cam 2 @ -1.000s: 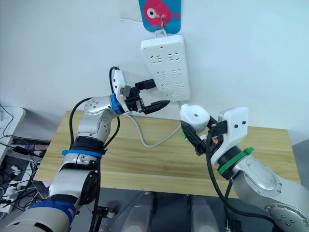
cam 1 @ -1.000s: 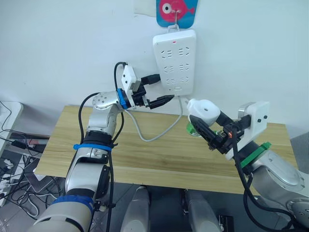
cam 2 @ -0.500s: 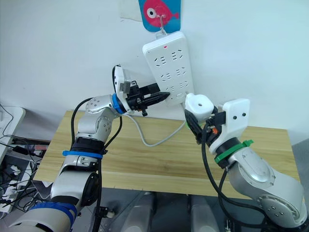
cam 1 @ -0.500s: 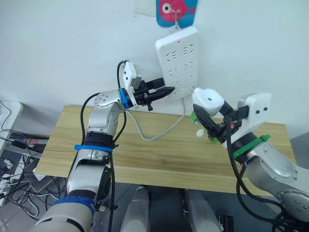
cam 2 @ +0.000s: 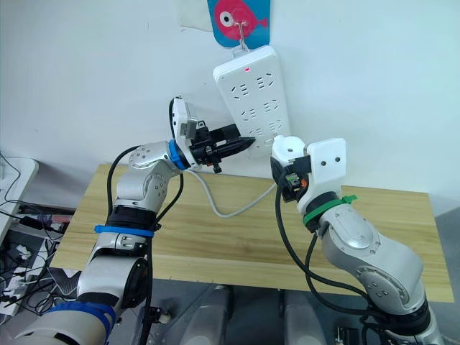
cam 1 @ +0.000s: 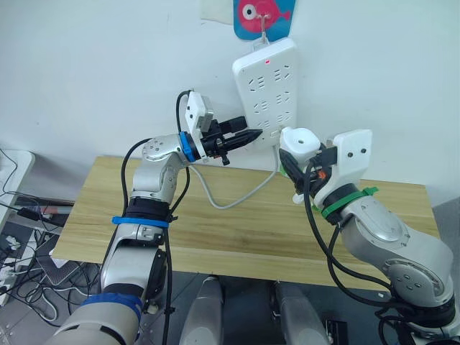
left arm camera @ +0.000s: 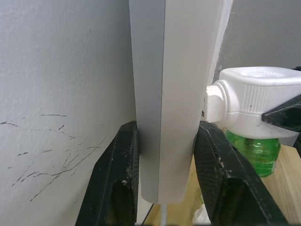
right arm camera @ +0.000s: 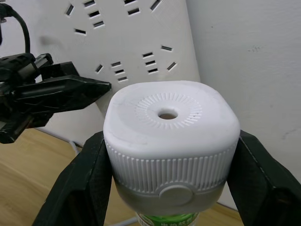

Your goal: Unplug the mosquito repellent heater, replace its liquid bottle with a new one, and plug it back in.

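Heater up at the wall now — the mosquito repellent heater, white and ribbed with its round vent hole facing the right wrist camera, sits clamped between the two black fingers of the right gripper. Below the white body a green liquid bottle hangs, seen in the left wrist view against the pale wood of the table. In that same view the heater's back presses right up to the face of the power strip, at the strip's lower end — whether the prongs are fully seated, I cannot tell.

Over to the other arm: the left gripper reaches in from nine o'clock of the strip, and its fingers pinch the strip's lower edge, one on the wall side, one on the socket side, closed against the white casing. The strip itself hangs tilted on the white wall, its top at twelve o'clock under a blue card with a pink fish, a small red light lit near its upper end. A white cable drops from the strip's bottom and loops over the table toward seven o'clock.
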{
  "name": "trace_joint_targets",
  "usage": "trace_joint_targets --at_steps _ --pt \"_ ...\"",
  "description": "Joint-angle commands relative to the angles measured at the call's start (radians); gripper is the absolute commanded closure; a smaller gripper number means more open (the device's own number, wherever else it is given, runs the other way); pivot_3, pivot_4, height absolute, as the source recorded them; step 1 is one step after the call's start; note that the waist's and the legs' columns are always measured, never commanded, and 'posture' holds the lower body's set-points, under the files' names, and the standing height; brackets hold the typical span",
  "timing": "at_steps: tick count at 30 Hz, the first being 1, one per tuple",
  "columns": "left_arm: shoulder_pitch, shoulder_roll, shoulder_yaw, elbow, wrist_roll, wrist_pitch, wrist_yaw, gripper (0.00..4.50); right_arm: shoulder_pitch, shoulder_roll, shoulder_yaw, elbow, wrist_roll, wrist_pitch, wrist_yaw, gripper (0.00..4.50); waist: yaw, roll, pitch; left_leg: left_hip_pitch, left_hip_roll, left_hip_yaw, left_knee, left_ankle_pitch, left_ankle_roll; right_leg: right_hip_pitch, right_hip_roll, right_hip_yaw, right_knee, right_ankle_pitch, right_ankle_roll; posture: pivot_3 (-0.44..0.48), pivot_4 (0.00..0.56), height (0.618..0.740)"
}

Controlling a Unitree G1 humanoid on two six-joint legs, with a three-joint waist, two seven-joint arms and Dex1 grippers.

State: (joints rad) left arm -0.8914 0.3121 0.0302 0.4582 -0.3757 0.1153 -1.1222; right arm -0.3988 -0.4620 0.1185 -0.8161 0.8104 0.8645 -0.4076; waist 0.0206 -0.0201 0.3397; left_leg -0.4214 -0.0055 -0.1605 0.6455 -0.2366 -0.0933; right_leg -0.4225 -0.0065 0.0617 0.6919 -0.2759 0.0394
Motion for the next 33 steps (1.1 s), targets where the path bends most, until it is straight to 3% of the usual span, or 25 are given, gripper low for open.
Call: trace_joint_targets --at_steps 1,23,33 --pt "0.003 0.0 0.0 -0.044 0.002 -0.019 0.014 3.2 -0.019 0.02 -0.031 -0.029 -0.037 0.0 0.026 1.57 -0.001 0.0 0.0 0.0 0.0 0.0 0.0 0.0 0.0 0.0 0.0 0.0 0.0 0.0 0.0 0.159 0.298 0.74" --pt "0.002 0.0 0.0 -0.027 0.007 -0.038 0.017 3.2 -0.04 0.082 -0.122 -0.154 -0.03 0.16 0.092 1.57 -0.004 0.0 0.0 0.0 0.0 0.0 0.0 0.001 0.0 -0.001 0.0 0.0 0.003 0.0 0.0 0.151 0.285 0.74" --pt "0.01 0.0 -0.001 -0.047 0.004 -0.036 0.016 3.2 -0.056 0.105 -0.144 -0.112 -0.06 0.167 0.126 1.57 -0.004 0.0 0.0 0.0 0.0 0.0 0.0 0.001 0.0 -0.001 -0.001 0.0 0.003 0.0 0.0 0.17 0.267 0.74"
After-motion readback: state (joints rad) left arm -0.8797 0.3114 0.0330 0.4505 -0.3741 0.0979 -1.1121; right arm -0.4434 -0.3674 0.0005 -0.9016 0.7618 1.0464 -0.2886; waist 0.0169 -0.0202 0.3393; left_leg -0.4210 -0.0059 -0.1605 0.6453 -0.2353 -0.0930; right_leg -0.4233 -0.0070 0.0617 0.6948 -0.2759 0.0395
